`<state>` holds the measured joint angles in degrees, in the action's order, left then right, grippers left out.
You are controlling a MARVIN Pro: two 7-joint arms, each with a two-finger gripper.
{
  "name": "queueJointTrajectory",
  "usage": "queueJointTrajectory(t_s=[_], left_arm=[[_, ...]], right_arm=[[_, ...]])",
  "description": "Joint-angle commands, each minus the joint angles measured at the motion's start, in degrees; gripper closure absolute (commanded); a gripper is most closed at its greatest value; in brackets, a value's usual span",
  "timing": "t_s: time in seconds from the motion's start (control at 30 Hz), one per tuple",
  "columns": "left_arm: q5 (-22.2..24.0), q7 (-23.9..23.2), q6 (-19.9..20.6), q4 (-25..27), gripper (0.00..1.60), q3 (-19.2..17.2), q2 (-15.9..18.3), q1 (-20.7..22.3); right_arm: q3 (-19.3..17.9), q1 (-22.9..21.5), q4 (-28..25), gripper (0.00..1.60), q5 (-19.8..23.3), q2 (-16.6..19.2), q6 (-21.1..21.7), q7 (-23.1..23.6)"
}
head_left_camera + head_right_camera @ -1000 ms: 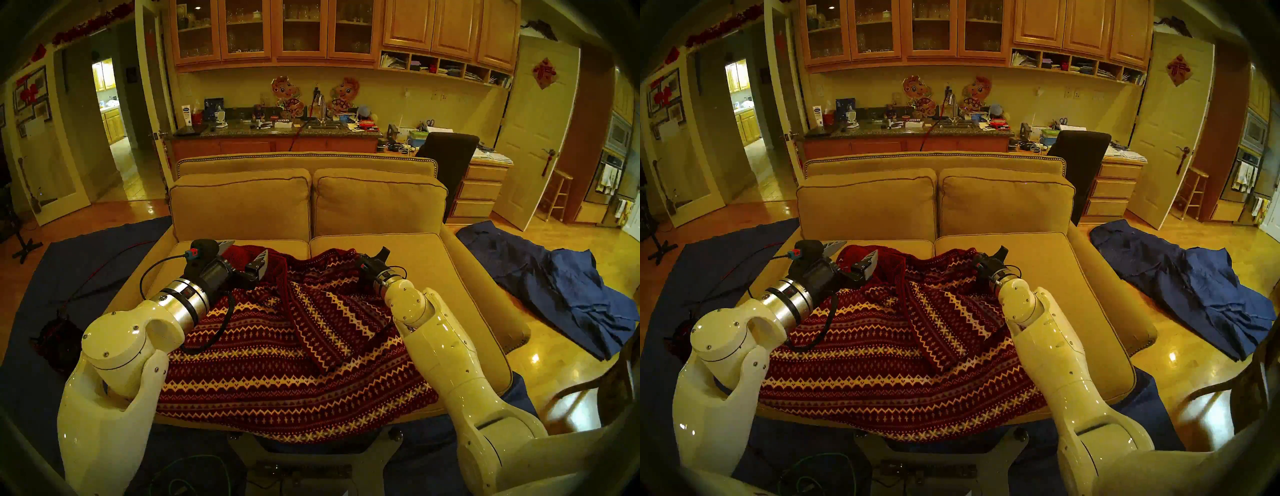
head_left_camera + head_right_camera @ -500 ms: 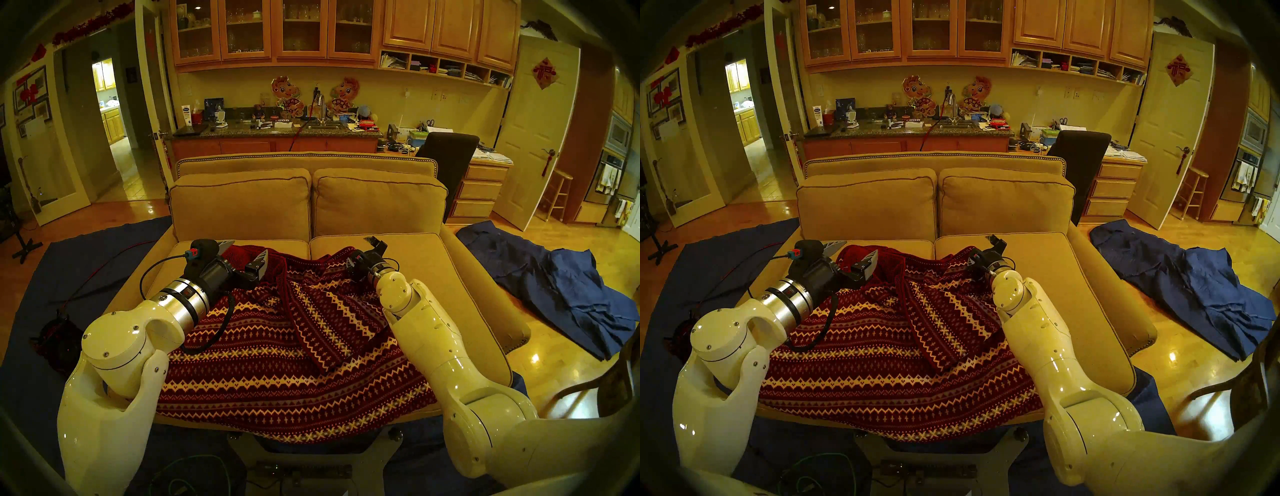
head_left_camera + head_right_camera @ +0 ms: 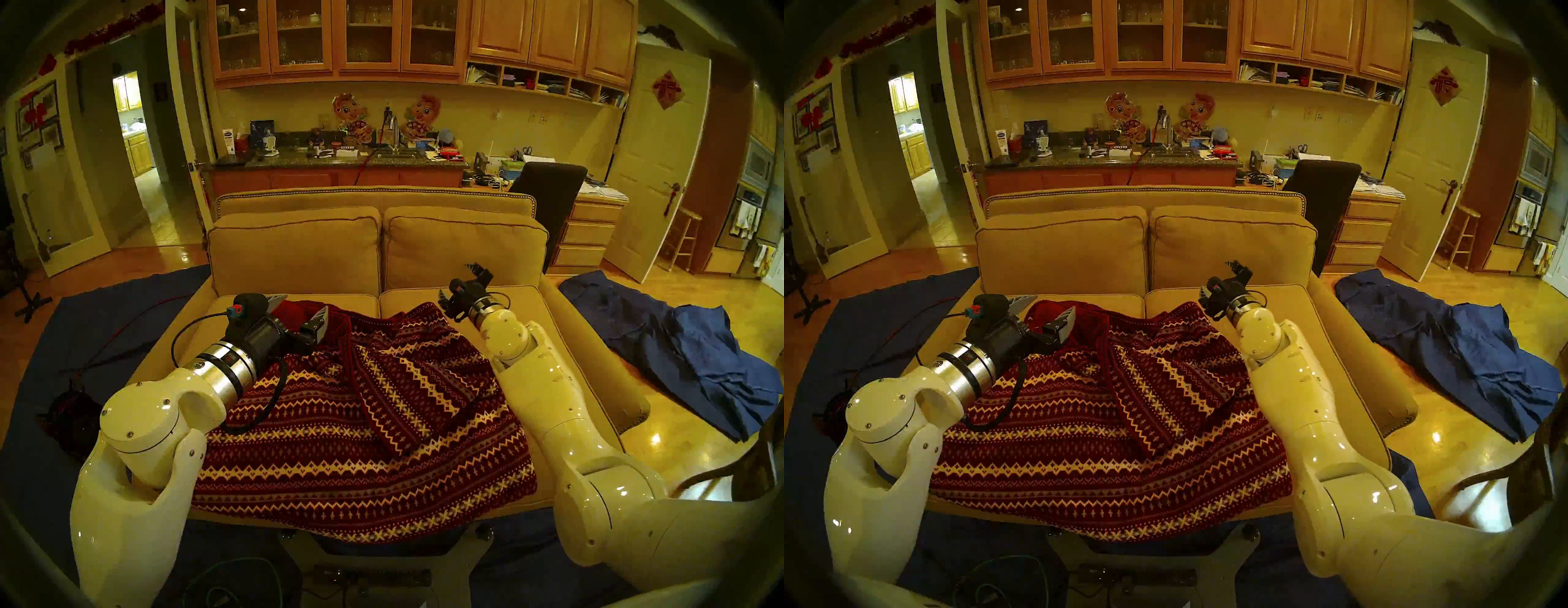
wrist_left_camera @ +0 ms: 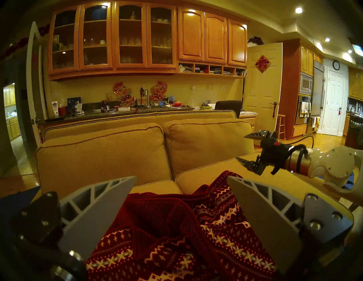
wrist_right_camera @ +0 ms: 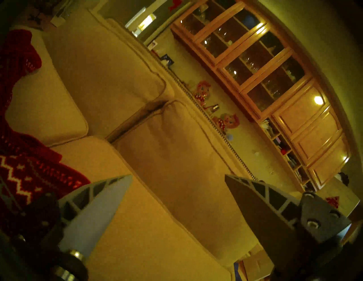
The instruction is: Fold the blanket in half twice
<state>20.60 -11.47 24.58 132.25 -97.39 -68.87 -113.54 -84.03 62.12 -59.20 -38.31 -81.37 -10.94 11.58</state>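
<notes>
Blanket (image 3: 352, 429) lies rumpled across the sofa (image 3: 509, 310) seat, heaped from the front edge toward the back cushions, one flap turned diagonally over its middle. Right gripper (image 3: 456, 280), jaws spread and empty, hangs just above its back right corner; left gripper (image 3: 299, 312), jaws also spread, hovers over the back left bunch showing plain red reverse.
</notes>
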Motion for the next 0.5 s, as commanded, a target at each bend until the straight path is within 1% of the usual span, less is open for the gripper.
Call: queueJointTrajectory(t_s=[0.0,0.13,0.17,0.2,0.23,0.27,0.3,0.33,0.47], left_arm=[[0.0,0.0,-0.1,0.4,0.0,-0.1,0.0,0.2],[0.0,0.0,-0.1,0.3,0.0,-0.1,0.0,0.2],[0.0,0.0,-0.1,0.3,0.0,-0.1,0.0,0.2],[0.0,0.0,-0.1,0.3,0.0,-0.1,0.0,0.2],[0.0,0.0,-0.1,0.3,0.0,-0.1,0.0,0.2],[0.0,0.0,-0.1,0.3,0.0,-0.1,0.0,0.2],[0.0,0.0,-0.1,0.3,0.0,-0.1,0.0,0.2],[0.0,0.0,-0.1,0.3,0.0,-0.1,0.0,0.2],[0.0,0.0,-0.1,0.4,0.0,-0.1,0.0,0.2]], right_arm=[[-3.3,6.2,-6.6,0.0,3.6,5.4,-3.8,4.1],[-4.5,9.8,-10.2,0.0,5.6,7.5,-5.8,8.0],[-4.7,9.8,-10.2,0.0,6.0,7.7,-5.9,8.8],[-5.3,11.5,-11.8,0.0,6.9,8.2,-6.7,10.0],[-5.7,12.4,-12.7,0.0,7.8,8.3,-7.2,10.8],[-6.0,12.2,-12.5,0.0,8.5,8.3,-7.9,11.4],[-6.7,13.5,-14.0,0.0,10.1,8.1,-8.4,12.3],[-7.1,13.6,-14.6,0.0,10.9,7.7,-8.5,12.7],[-8.8,16.5,-18.2,0.0,15.2,8.5,-10.2,16.8]])
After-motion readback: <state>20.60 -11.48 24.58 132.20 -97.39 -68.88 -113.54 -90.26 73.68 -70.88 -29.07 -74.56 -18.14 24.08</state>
